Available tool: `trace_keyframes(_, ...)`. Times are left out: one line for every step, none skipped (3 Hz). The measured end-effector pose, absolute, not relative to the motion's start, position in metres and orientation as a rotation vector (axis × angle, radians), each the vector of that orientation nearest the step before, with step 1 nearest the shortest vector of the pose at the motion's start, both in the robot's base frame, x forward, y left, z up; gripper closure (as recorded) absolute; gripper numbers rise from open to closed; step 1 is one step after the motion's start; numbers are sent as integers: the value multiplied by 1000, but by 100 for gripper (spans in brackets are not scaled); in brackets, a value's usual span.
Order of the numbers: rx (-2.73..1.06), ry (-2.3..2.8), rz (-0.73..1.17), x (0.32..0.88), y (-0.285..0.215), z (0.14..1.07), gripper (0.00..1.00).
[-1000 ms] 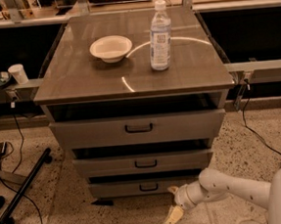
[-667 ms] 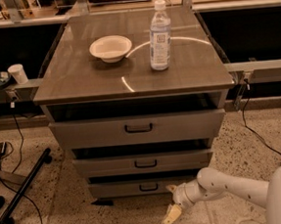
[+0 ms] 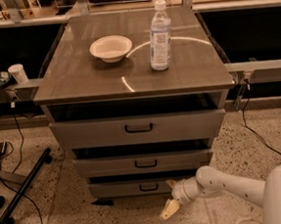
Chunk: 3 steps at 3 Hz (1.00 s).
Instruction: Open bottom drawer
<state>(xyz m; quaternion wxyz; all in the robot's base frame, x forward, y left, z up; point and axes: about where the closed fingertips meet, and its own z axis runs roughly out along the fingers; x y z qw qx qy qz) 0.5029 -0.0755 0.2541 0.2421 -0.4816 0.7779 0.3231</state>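
The bottom drawer point(image 3: 118, 189) is grey with a dark handle, like the two above. The desk point(image 3: 79, 82) is glossy brown. The bowl point(image 3: 110, 48) is cream, and the bottle point(image 3: 159, 38) is clear with a white cap. The floor point(image 3: 263, 137) is speckled beige. The white gripper point(image 3: 170, 197), cream jaws parted, sits low, just right of that handle.

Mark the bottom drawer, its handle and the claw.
bottom drawer point(image 3: 113, 189): camera view, left part of its grey front.
handle point(image 3: 148, 187): camera view, middle of the dark loop.
claw point(image 3: 166, 199): camera view, between its open fingertips, just below-right of the handle.
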Motion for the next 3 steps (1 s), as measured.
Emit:
trace_keyframes(-1300,2106,871,501,-74,252,0)
trace_keyframes(-1300,2106,871,501,-74,252,0)
trace_keyframes(-1272,2106,780,501,-72,253,0)
